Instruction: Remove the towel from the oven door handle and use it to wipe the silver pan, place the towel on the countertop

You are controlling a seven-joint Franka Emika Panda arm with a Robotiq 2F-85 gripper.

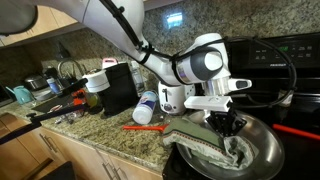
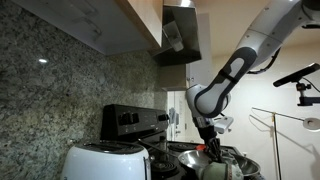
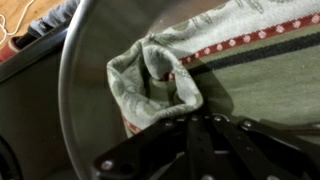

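While the towel (image 1: pixel 200 145) lies bunched inside the silver pan (image 1: pixel 268 150), just past the stove-side edge of the countertop (image 1: pixel 115 140), the gripper (image 1: pixel 225 124) should press lightly and sweep wide circles, its jaws pinching the cloth.

The towel (image 3: pixel 150 80) is grey-green with a red band (dotted white); silver pan (image 1: pixel 268 148); brown-speckled countertop (image 1: pixel 105 135).

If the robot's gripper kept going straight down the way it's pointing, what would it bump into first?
The gripper points down at the towel bunched in the silver pan, so the towel comes first, with the pan's metal beneath it. It is touching the cloth now.
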